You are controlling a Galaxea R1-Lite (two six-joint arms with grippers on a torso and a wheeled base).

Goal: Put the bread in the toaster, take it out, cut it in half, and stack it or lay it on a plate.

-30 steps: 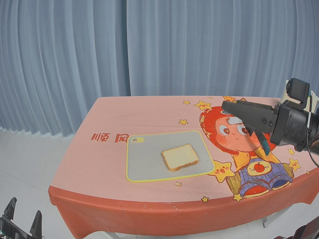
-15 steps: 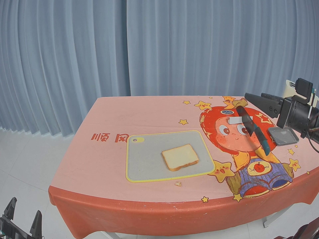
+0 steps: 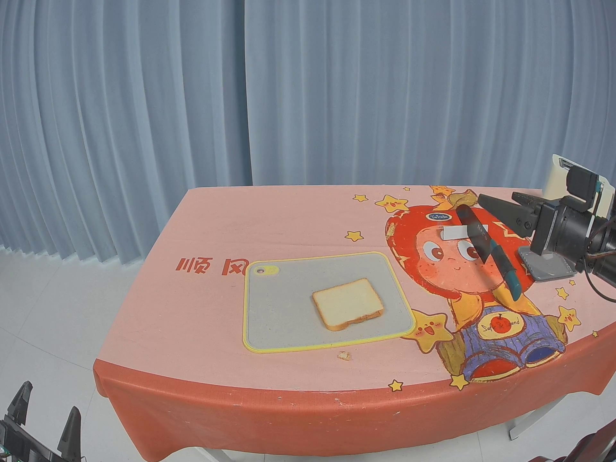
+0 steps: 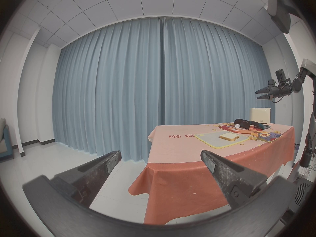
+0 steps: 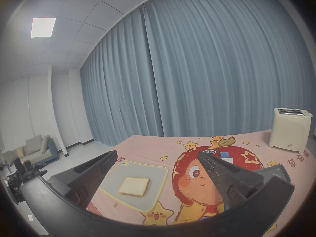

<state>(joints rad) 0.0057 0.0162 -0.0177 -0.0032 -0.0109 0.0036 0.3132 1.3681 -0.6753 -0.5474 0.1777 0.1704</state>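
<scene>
A slice of bread (image 3: 348, 303) lies flat on the grey, yellow-rimmed cutting board (image 3: 282, 309) at the table's middle. A knife (image 3: 491, 251) with a teal handle and a black sheath lies to its right, beside a grey plate (image 3: 545, 265). The cream toaster (image 5: 290, 129) stands at the far right corner. My right gripper (image 3: 497, 201) hovers open and holds nothing above the right side, over the plate and away from the bread (image 5: 134, 186). My left gripper (image 4: 160, 153) hangs open below and left of the table, far from the bread (image 4: 229, 136).
A small crumb (image 3: 345, 355) lies near the front edge, in front of the cutting board. The pink tablecloth (image 3: 212, 226) is bare on its left and back parts. Blue curtains close off the space behind the table.
My right arm has drawn back to the right from above the knife, uncovering the grey plate. The bread, the knife and my left gripper have not moved.
</scene>
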